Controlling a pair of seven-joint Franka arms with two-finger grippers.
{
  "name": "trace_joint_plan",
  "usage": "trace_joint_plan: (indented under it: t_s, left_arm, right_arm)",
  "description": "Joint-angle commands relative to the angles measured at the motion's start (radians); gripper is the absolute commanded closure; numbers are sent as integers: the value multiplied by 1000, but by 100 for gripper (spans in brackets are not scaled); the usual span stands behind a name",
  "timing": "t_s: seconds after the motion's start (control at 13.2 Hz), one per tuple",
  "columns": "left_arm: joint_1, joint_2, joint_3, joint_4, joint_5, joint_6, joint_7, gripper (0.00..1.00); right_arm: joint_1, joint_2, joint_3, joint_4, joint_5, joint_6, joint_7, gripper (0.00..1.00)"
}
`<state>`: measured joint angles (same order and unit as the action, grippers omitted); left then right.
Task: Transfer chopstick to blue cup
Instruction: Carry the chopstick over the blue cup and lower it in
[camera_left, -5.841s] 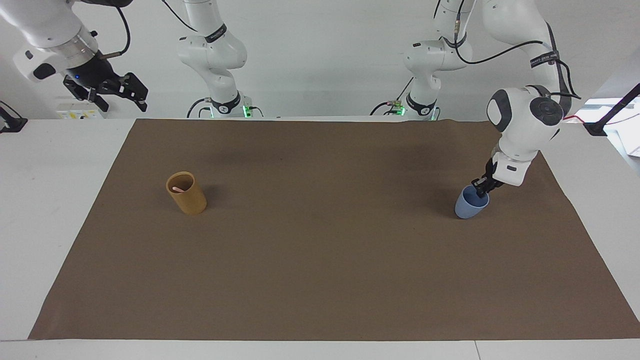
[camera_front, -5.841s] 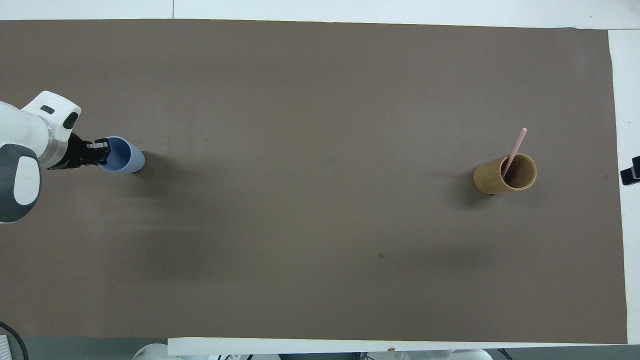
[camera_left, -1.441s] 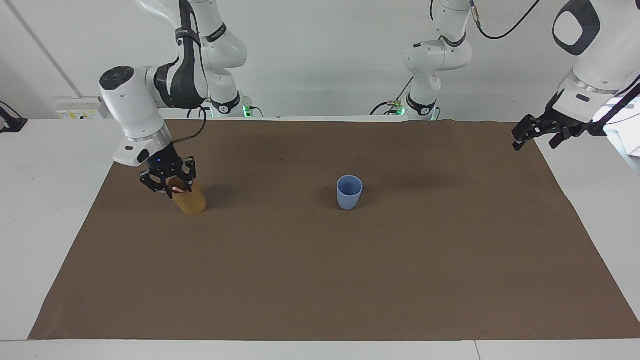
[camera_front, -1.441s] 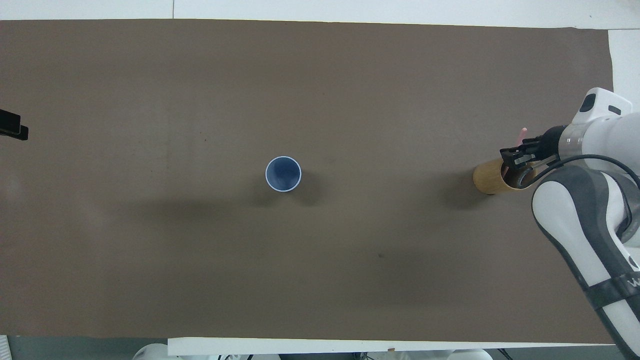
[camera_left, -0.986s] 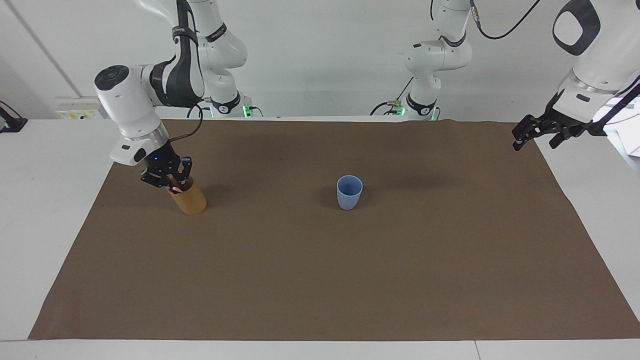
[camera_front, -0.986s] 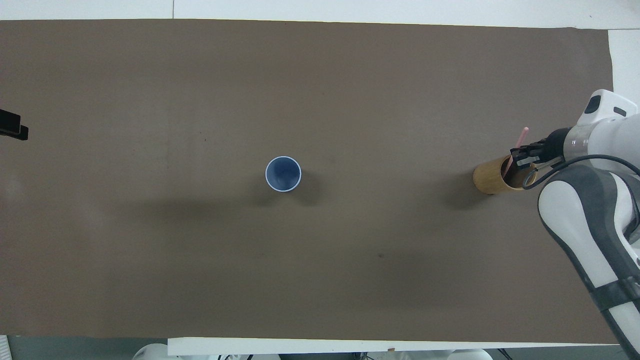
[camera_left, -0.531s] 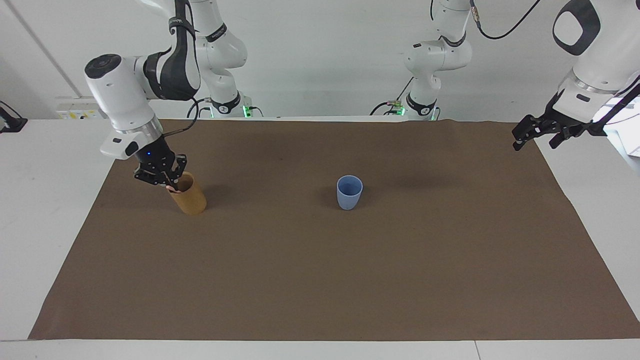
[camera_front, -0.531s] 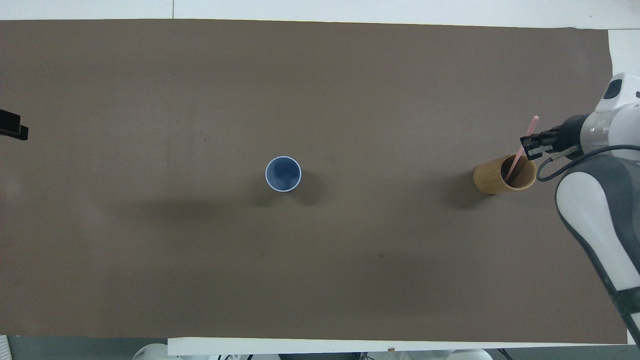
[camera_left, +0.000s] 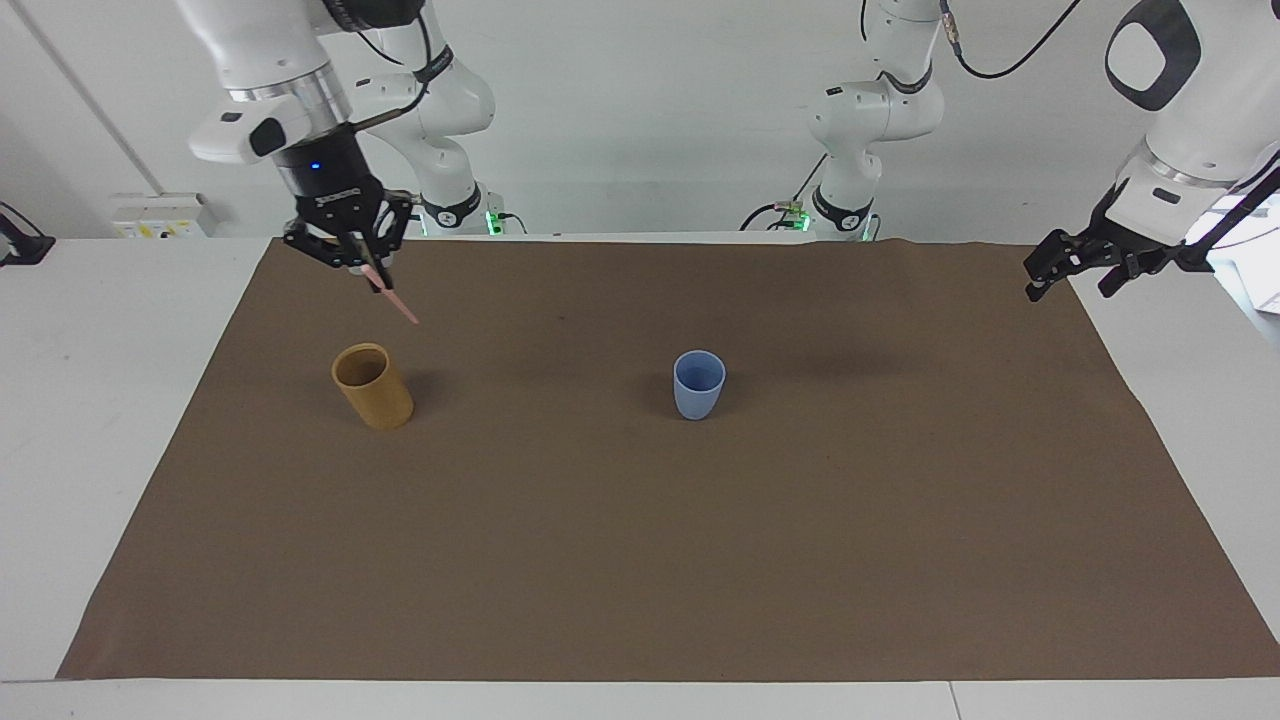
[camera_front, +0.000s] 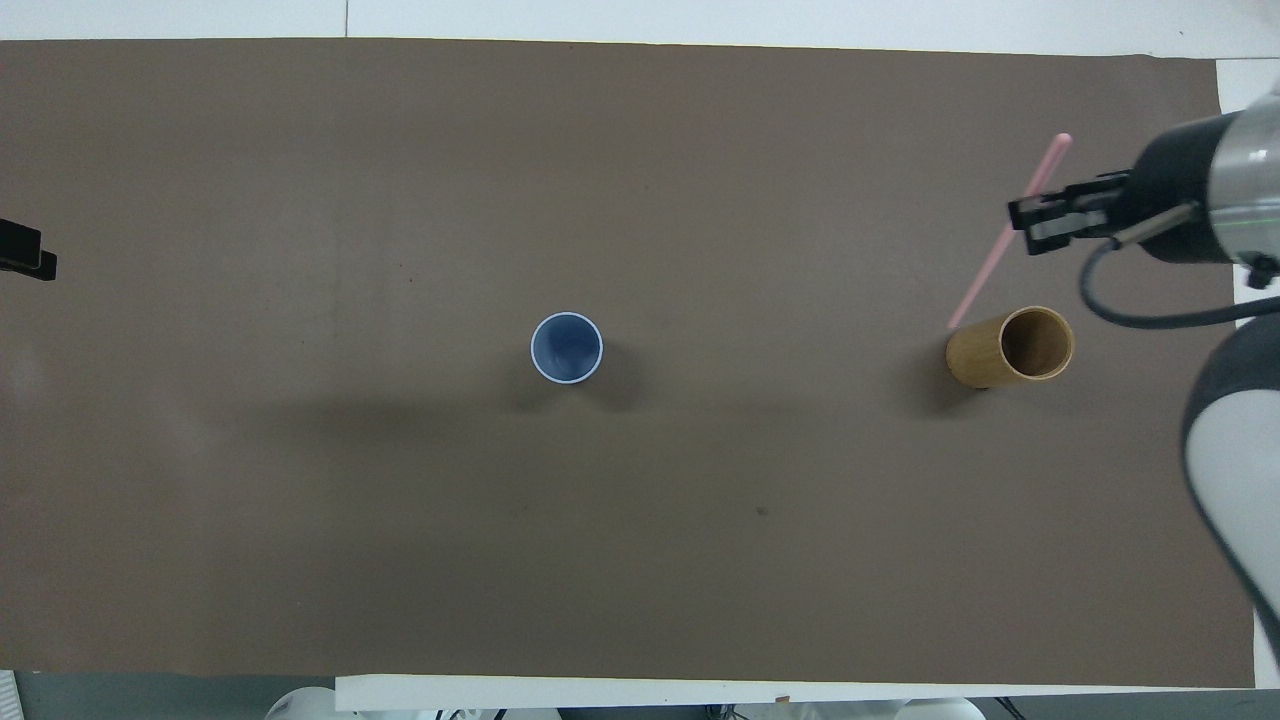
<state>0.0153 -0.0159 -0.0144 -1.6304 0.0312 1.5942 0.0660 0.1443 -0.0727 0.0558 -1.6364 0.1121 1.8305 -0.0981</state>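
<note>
A plain white wall, a white table, and a wide brown mat (camera_left: 640, 520) laid across it set the stage, with the right gripper (camera_left: 358, 262) now high in the air above the right arm's end of the mat, pinched tight on the chopstick (camera_left: 398, 303). That is the big change: half a second back the pink stick was still partly down in the tan cup (camera_left: 372, 385), and now it hangs completely free, slanting down from the fingertips, the tan cup left standing empty. So the extraction looks done, and the carry toward the blue cup (camera_left: 699, 384), upright at the middle of the mat and well apart from the tan one, should be next. The left gripper (camera_left: 1085, 262) waits with its fingers spread, up over the mat's edge at the left arm's end. The overhead view shows the chopstick's (camera_front: 1005, 238) full length, sticking out both sides of the grip, and looks straight down into both cups; the facing view alone reveals how high the stick has been lifted.
</note>
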Motion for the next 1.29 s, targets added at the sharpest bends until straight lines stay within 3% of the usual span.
trace_joint_plan:
  t_s: [0.0,0.3,0.53,0.68,1.21]
  left_arm:
    - [-9,-18,7,-17,16,-8,-6,0]
    - [-9,-18,7,-17,16,-8,-6,0]
    - [-9,-18,7,-17,16,-8,-6,0]
    - [-9,-18,7,-17,16,-8,-6,0]
    - [-9,-18,7,-17,16,-8,-6,0]
  right_arm:
    - [113,68,1,50,3,68,212,100]
    - [354,322,2,312,-104,118,586,100]
    - [455,410,2,308,-163,262,713,100]
    - [480,424,2,282,-187,265,716,100]
    - [491,358,4,103,-189,291,718,98]
